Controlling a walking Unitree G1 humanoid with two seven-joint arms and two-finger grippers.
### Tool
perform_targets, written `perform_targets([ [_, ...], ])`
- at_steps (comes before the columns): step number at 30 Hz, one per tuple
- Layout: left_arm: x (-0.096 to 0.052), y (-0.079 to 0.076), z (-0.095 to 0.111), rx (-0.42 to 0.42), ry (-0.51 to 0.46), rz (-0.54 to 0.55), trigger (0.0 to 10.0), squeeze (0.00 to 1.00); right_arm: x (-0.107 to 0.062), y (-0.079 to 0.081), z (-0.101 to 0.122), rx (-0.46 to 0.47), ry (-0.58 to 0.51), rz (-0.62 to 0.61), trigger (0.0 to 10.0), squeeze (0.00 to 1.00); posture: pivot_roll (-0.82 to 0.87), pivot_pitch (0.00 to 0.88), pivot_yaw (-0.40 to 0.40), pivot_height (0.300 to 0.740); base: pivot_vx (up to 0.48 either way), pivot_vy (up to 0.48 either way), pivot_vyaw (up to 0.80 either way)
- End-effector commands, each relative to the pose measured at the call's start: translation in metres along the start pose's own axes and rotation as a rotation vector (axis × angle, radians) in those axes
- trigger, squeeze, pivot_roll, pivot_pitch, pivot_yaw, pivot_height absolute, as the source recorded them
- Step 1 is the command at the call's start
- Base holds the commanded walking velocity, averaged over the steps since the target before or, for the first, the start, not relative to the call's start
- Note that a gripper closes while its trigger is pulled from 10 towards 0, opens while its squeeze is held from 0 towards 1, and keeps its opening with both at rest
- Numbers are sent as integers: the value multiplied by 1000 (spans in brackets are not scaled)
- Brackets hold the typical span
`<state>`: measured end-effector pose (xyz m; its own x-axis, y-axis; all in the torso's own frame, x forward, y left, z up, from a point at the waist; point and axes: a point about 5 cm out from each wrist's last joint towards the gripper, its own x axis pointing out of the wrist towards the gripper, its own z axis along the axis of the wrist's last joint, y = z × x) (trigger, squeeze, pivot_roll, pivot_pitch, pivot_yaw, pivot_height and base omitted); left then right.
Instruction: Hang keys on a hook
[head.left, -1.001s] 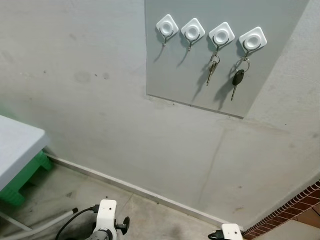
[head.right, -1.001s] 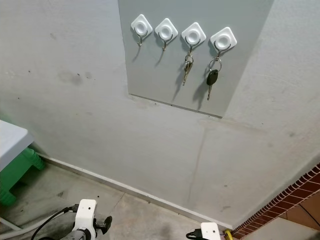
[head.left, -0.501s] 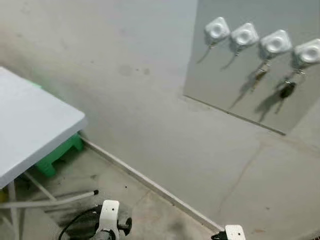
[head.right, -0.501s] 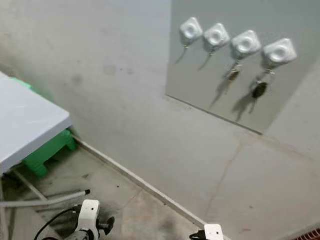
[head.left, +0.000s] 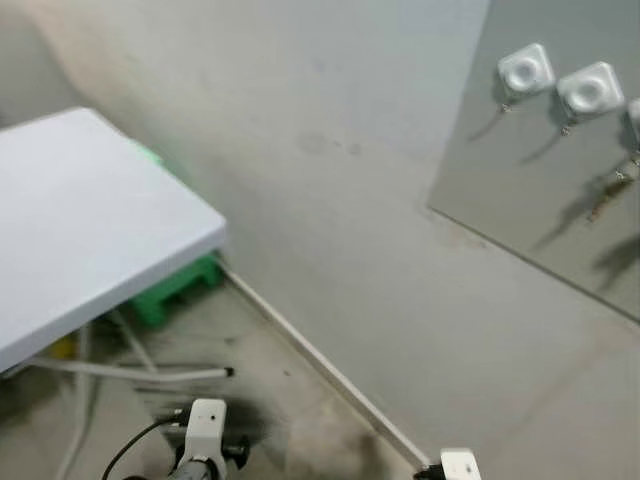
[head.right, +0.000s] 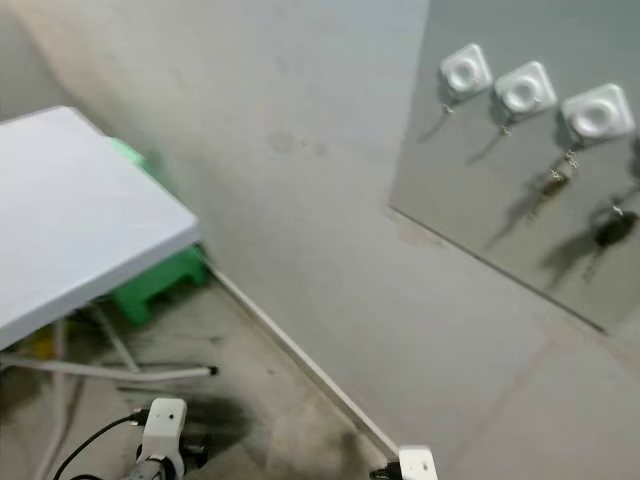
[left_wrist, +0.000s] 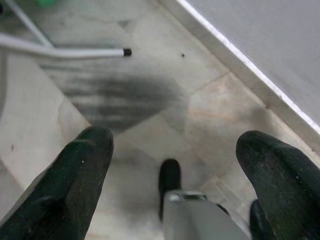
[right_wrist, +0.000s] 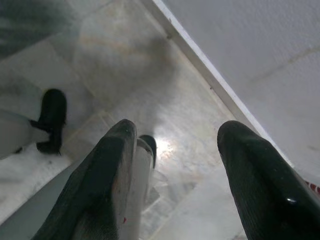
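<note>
A grey panel (head.right: 500, 190) on the wall at the right carries white square hooks. Two of them, a left hook (head.right: 466, 72) and a second hook (head.right: 526, 88), are bare. Off a third hook (head.right: 597, 112) hangs a blurred silver key bunch (head.right: 556, 178). A black-headed key (head.right: 612, 228) hangs near the picture's right edge. Both arms hang low over the floor, far below the panel. My left gripper (left_wrist: 177, 145) is open with nothing between its fingers. My right gripper (right_wrist: 180, 132) is open too, holding nothing.
A white table (head.left: 80, 220) fills the left side, with a green stool (head.left: 175, 285) under its far corner. A white leg of the table stands on the tiled floor. A pale skirting (head.left: 320, 370) runs along the wall's foot.
The camera has swung to the left: the hook panel has slid to the right edge and the white table has come much further into the picture. Both arms still hang low.
</note>
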<state>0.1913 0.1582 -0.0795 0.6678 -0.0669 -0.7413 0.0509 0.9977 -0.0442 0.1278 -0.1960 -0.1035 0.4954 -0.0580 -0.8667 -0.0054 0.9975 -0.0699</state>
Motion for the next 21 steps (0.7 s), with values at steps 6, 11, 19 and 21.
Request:
perform_targets([
  [6,-2,2,-5,1,20,10,10000,0,-1,-1,-7,5,27,-7,10000,0,1,0,-8,740,0,0,800],
  [11,-2,2,-7,-1,24,11,10000,0,-2,-2,-9,6,35,-6,10000,0,3,0,-9,740,0,0,800],
  [19,-2,3,-7,-2,28,15,10000,0,-1,-1,-8,-6,37,-6,10000,0,6,0,-14,740,0,0,800],
  [21,-2,3,-7,4,29,15,10000,0,-1,-1,-8,-8,37,-3,10000,0,6,0,-14,740,0,0,800],
])
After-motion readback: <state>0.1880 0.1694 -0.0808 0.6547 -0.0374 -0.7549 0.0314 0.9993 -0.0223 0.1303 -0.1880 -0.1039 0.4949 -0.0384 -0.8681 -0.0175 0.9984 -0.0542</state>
